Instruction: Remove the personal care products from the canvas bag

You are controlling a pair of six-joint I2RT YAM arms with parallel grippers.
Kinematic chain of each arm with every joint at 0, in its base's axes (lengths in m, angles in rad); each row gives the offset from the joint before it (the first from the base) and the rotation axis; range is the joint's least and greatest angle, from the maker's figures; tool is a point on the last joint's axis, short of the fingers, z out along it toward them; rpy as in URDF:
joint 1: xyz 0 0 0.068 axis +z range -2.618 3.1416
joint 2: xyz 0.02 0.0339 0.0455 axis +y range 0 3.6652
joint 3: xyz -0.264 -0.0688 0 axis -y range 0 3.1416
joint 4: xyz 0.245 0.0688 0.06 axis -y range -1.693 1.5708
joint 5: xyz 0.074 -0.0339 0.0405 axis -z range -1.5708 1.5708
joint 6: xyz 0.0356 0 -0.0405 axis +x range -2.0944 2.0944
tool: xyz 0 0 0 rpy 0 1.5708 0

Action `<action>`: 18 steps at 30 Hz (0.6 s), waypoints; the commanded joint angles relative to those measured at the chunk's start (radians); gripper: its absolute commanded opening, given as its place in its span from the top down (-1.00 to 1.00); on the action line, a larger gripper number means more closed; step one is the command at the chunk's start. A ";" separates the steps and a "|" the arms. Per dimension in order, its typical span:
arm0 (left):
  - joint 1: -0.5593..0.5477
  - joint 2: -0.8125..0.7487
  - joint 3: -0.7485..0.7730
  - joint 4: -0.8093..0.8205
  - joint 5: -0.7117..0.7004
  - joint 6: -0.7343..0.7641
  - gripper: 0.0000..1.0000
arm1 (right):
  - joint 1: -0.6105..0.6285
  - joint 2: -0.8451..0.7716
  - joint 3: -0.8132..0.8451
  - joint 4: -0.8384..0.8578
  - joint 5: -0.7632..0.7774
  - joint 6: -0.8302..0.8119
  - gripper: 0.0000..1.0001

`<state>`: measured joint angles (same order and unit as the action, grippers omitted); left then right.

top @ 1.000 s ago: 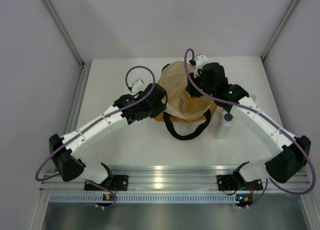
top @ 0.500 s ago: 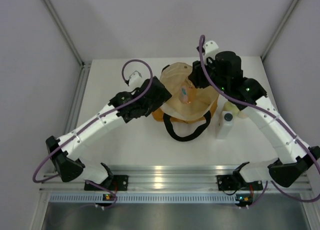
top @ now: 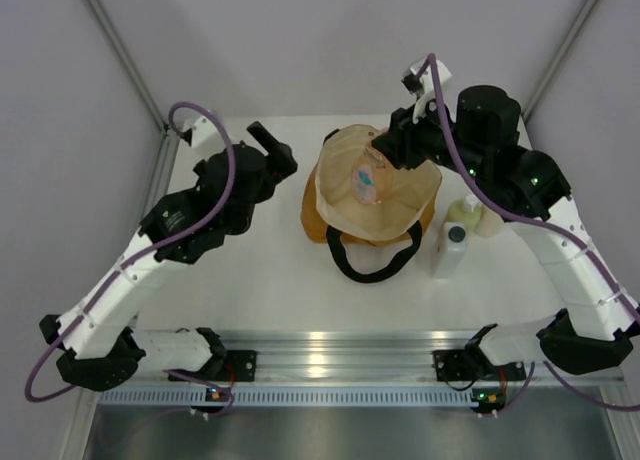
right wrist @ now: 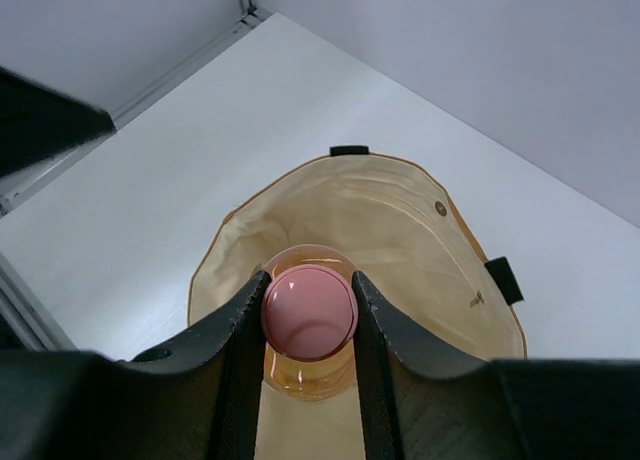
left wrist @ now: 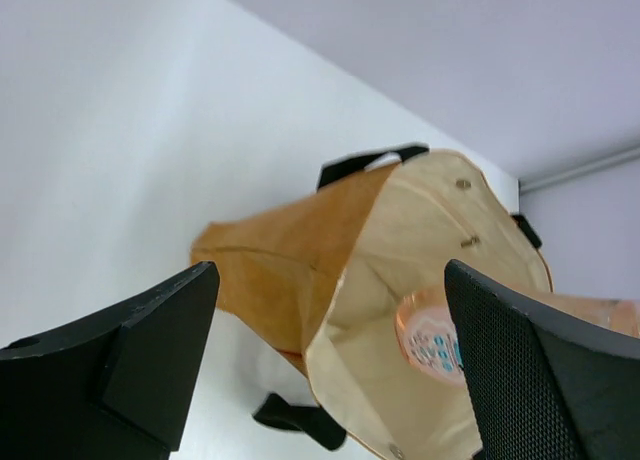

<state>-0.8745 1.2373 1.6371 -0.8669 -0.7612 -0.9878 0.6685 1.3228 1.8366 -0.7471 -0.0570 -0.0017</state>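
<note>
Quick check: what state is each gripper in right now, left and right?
Left gripper: open, holding nothing.
Right gripper: closed on the orange bottle at its pink cap.

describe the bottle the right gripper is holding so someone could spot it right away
Find the mustard-tan canvas bag in the middle of the table; the right gripper is clamped on a small bottle at its open mouth. It is translucent orange with a pink cap, unlike the white bottle and yellow-green bottle standing on the table to the bag's right.
</note>
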 commanded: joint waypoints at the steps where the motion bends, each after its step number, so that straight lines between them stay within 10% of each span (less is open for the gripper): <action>1: 0.003 -0.079 0.021 0.011 -0.219 0.161 -0.96 | 0.032 -0.056 0.121 0.123 -0.084 -0.035 1.00; 18: 0.015 -0.254 -0.221 0.008 -0.420 0.146 -0.96 | 0.157 0.039 0.314 0.054 -0.208 -0.037 1.00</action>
<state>-0.8642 0.9955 1.4357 -0.8661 -1.1454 -0.8356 0.7780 1.3579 2.0842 -0.8017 -0.2291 -0.0235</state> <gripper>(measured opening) 0.983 0.341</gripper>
